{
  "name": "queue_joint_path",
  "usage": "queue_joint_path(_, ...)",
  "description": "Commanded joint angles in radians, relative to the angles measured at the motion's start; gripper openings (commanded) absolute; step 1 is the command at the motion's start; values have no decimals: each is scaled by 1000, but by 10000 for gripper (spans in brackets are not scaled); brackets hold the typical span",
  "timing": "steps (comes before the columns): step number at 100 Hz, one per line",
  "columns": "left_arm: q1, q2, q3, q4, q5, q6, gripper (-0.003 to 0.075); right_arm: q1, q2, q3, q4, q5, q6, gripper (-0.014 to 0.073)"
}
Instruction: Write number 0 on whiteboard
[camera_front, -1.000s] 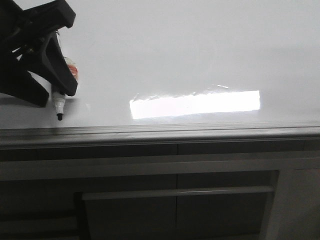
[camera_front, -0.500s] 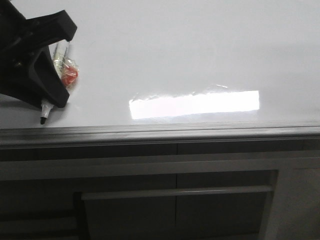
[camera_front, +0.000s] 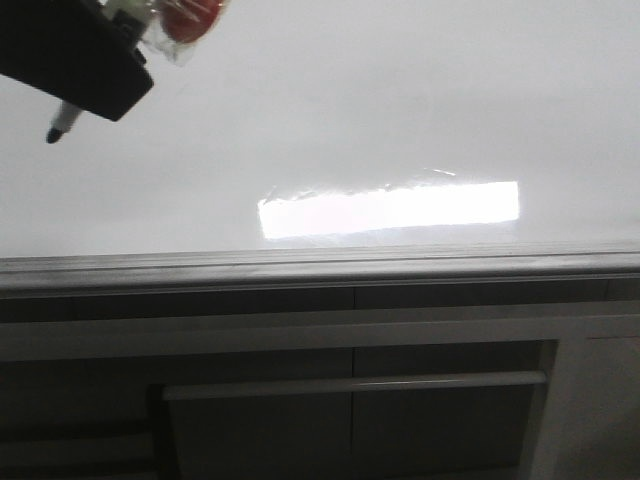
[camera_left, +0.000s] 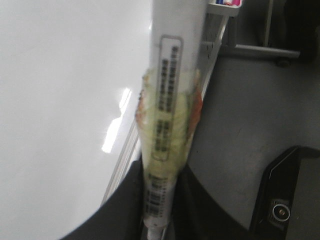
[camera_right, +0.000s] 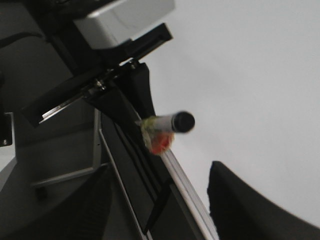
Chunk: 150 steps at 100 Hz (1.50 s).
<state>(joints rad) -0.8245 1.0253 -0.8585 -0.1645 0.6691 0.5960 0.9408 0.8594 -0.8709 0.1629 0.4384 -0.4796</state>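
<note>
The whiteboard (camera_front: 400, 100) is glossy white, with a bright rectangular light patch (camera_front: 390, 210) and a grey edge rail (camera_front: 320, 265). No black outline of the number 0 shows on it. My left gripper (camera_front: 95, 90) is at the far upper left, shut on a white marker (camera_front: 60, 122) whose dark tip points down-left, off the board. In the left wrist view the marker (camera_left: 167, 100) carries a barcode label and yellow and orange tape between my fingers. My right gripper (camera_right: 160, 220) is open and empty beside the rail; its view shows the marker (camera_right: 172, 122) end-on.
Dark grey cabinet fronts (camera_front: 350, 420) with a pale bar handle (camera_front: 355, 385) lie below the rail. The left wrist view shows grey floor (camera_left: 240, 115), a black housing (camera_left: 285, 200) and a small tray (camera_left: 225, 5) at the board's far end.
My left gripper has risen with the marker and shifted left. The tip has moved from close above the rail to high on the board.
</note>
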Motion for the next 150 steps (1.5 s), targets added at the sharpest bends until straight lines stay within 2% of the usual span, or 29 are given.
queue_joint_path(1, -34, -44, -26, 48, 14, 17, -20, 62, 72, -88, -63, -63, -26, 416)
queue_joint_path(18, -61, -81, -26, 64, 101, 25, -20, 83, 170, -146, -107, -70, -26, 416)
queue_joint_path(58, -132, -117, -26, 66, 104, 177, -20, 178, 253, -158, -99, -101, -26, 416)
queue_joint_path(97, -134, -117, -26, 68, 90, 177, -20, 183, 308, -161, -35, -91, -26, 409)
queue_joint_path(119, -134, -117, -26, 68, 101, 177, -20, 183, 345, -193, -15, -59, -26, 336)
queue_joint_path(150, -134, -117, -26, 68, 125, 177, -20, 183, 347, -198, 1, -57, -26, 327)
